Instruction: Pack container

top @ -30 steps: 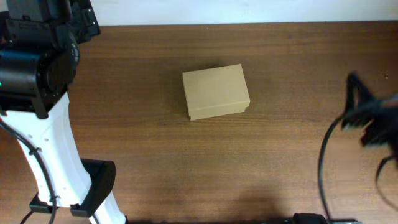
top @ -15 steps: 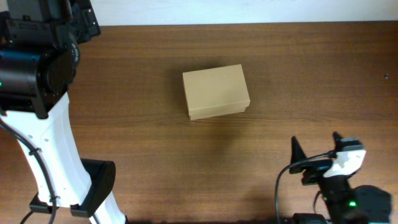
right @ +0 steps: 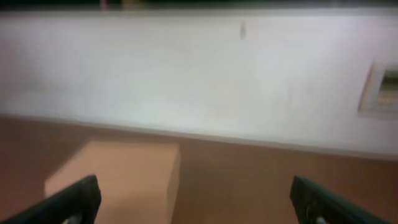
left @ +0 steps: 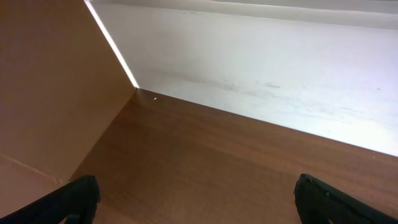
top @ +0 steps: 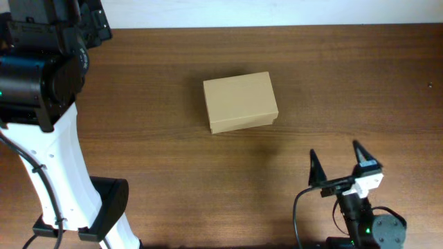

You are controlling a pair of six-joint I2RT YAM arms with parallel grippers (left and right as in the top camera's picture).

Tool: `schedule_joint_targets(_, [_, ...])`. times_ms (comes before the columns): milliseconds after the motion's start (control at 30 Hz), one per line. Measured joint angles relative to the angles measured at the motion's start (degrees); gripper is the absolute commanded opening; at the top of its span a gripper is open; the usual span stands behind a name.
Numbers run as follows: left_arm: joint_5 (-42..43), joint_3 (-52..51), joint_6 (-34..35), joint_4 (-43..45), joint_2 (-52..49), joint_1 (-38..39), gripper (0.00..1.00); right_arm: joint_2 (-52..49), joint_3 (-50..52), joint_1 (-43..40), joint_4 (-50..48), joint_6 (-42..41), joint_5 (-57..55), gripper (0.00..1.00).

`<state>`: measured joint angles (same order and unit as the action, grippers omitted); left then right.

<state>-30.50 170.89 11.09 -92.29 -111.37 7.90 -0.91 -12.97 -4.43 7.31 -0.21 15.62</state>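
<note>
The container (top: 240, 102) is a plain brown cardboard box with its lid shut, on the middle of the wooden table. It also shows blurred in the right wrist view (right: 118, 180), low on the left. My right gripper (top: 338, 164) is open and empty near the table's front right, apart from the box, its fingers pointing toward the back; its fingers are wide apart in the right wrist view (right: 198, 199). My left gripper (left: 199, 202) is open and empty over bare table near the back wall. No tape rolls show.
The left arm's white base and black joint (top: 41, 76) fill the table's left side. A white wall (left: 267, 74) runs along the back edge. A flat brown panel (left: 50, 93) stands at the left of the left wrist view.
The right arm has swung from the table's right edge to the front right, its open fingers now pointing toward the back. The box and the left arm have not moved.
</note>
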Motion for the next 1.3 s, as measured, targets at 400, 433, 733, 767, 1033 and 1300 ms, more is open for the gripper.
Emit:
schedule_joint_targets(400, [0.00,0.00,0.00,-0.02,0.00,0.00,1.00,0.17,10.80,0.00,-23.45,-0.02,0.13,0.99])
schedule_joint_targets(433, [0.00,0.00,0.00,-0.02,0.00,0.00,1.00,0.17,11.47,0.00,-23.93,-0.02,0.13,0.99])
schedule_joint_targets(733, [0.00,0.00,0.02,-0.02,0.00,0.00,1.00,0.17,12.24,0.00,-21.16,-0.04,-0.11,0.99])
schedule_joint_targets(767, [0.00,0.00,0.00,-0.02,0.00,0.00,1.00,0.17,12.24,0.00,-20.48,-0.07,-0.11,0.99])
schedule_joint_targets(1033, [0.00,0.00,0.00,0.00,0.00,0.00,1.00,0.17,12.26,0.00,-11.30,-0.04,-0.31,0.99])
schedule_joint_targets(1300, [0.00,0.00,0.00,-0.02,0.00,0.00,1.00,-0.04,12.39,0.00,-4.50,-0.04,-0.50,0.99])
